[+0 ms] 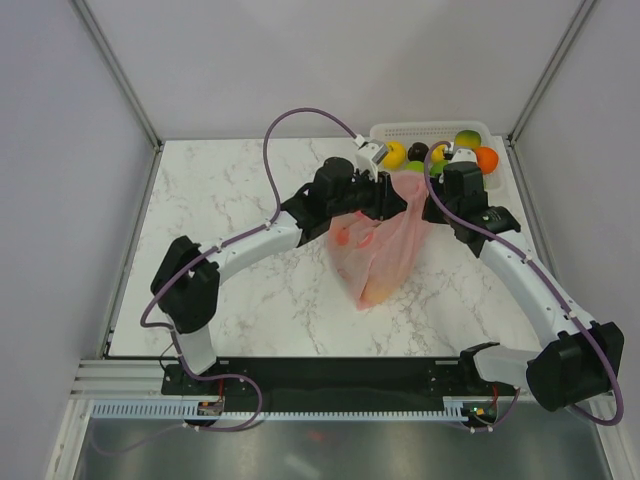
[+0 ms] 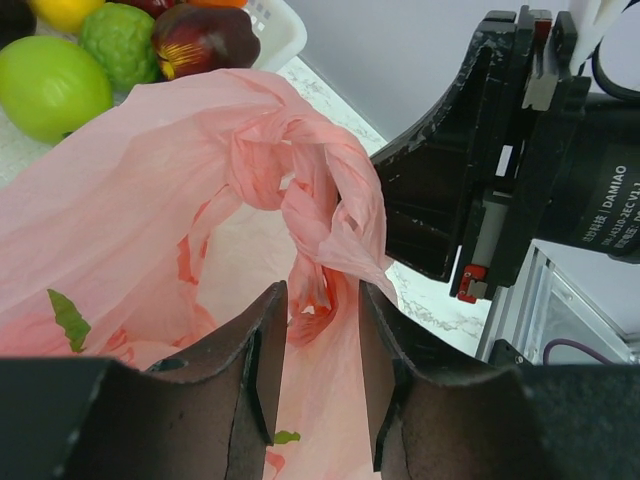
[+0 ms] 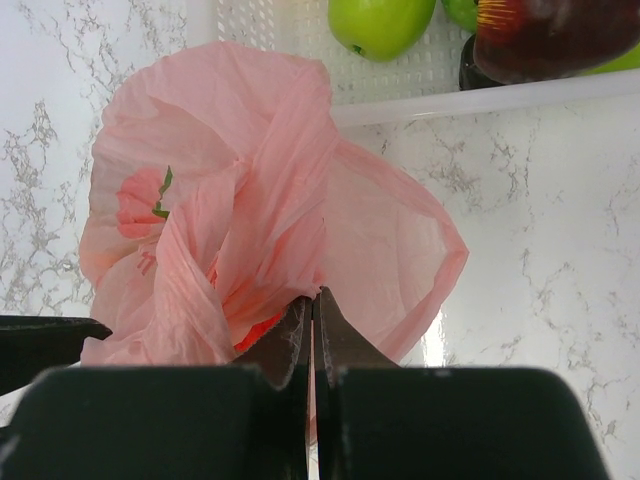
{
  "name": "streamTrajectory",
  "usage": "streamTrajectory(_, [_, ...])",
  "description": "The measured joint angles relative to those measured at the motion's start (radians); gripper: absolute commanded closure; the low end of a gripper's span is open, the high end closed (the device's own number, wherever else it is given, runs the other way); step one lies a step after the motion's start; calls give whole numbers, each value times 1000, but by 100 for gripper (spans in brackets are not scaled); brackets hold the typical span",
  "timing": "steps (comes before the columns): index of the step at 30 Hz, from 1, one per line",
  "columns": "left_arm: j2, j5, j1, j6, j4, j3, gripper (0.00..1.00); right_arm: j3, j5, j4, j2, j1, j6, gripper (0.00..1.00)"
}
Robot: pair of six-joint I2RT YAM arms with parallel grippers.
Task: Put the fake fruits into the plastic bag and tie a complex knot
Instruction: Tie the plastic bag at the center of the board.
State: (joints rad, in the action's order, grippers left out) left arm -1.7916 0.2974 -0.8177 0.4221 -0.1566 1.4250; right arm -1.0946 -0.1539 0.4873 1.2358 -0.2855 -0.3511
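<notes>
The pink plastic bag (image 1: 375, 250) hangs from its top between my two grippers, its body trailing onto the marble table. My right gripper (image 3: 314, 297) is shut, pinching a fold of the bag (image 3: 250, 200) at its tips. My left gripper (image 2: 320, 295) stands open, with pink film in the gap and the twisted, looped handles (image 2: 310, 190) just ahead of its fingertips. I cannot tell if that loop is a tied knot. Fake fruits lie in the white basket: a green apple (image 2: 50, 85), a bumpy green one (image 2: 120, 40), a dark red one (image 2: 205, 40), a yellow one (image 1: 394, 154) and an orange one (image 1: 486, 159). The bag's contents are hidden.
The white lattice basket (image 1: 400, 130) stands at the table's far right corner, just behind both grippers. The right arm's wrist (image 2: 500, 150) sits close to the right of my left fingers. Grey walls enclose the table on three sides.
</notes>
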Motion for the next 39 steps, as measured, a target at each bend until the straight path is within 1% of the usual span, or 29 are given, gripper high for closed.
streamTrajectory(5, [-18,0,-6,-9,2,26,57,0,3,-1,4,0,0,100])
streamTrajectory(10, [-37,-4,-10,-17,14,48,54,0,3,-1,5,0,0,100])
streamTrajectory(23, [-62,-61,-10,-20,59,86,56,0,7,-1,5,1,0,100])
streamTrajectory(26, [-83,-60,-10,-20,64,114,52,0,8,-1,5,1,0,100])
streamTrajectory(29, [-109,-57,-10,-19,80,137,51,0,8,-1,5,1,0,100])
streamTrajectory(31, [-123,-54,-10,-19,91,149,54,0,10,-1,5,1,3,100])
streamTrajectory(34, [-135,-52,-10,-19,110,156,62,0,10,-1,5,1,3,100])
streamTrajectory(35, [-137,-52,-10,-19,114,158,77,0,11,-1,5,1,3,100])
streamTrajectory(38, [-144,-51,-9,-6,119,165,98,0,11,-1,5,1,3,100])
streamTrajectory(39, [-146,-51,-8,-6,119,167,98,0,11,-1,5,1,3,100])
